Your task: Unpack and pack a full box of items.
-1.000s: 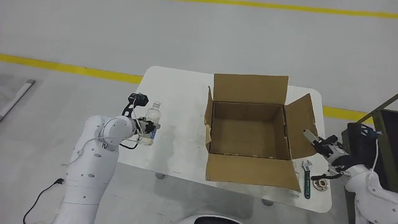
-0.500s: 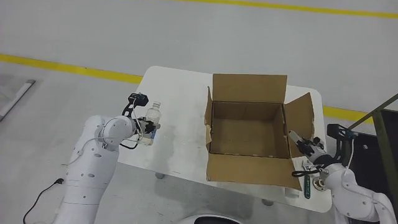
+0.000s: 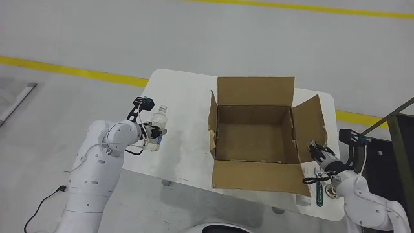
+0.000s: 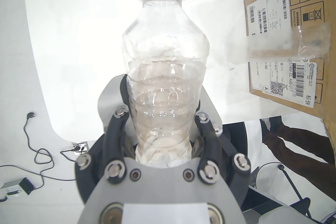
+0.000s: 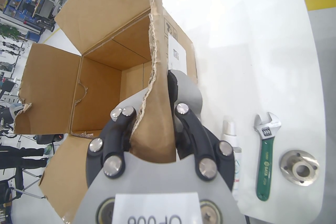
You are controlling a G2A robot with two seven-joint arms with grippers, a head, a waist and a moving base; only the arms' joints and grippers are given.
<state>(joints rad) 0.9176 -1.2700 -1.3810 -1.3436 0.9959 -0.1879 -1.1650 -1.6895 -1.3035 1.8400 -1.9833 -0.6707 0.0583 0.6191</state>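
Here left pincer (image 4: pixel 163 93) clamps ribbed bottle (image 4: pixel 165 33); right pincer (image 5: pixel 156 97), ragged cardboard flap (image 5: pixel 157 130).

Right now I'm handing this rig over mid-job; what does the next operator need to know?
Left gripper: shut on the clear bottle, held over the table left of the box.
Right gripper: shut on the box's right flap.
Box open, looks empty. Wrench, metal flange and white tube lie on the table right of it.
Done: unpacking, apparently. Left: pack everything back.

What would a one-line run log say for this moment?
left tool: shut on bottle | right tool: shut on box flap | box: open, empty | wrench, flange: on table
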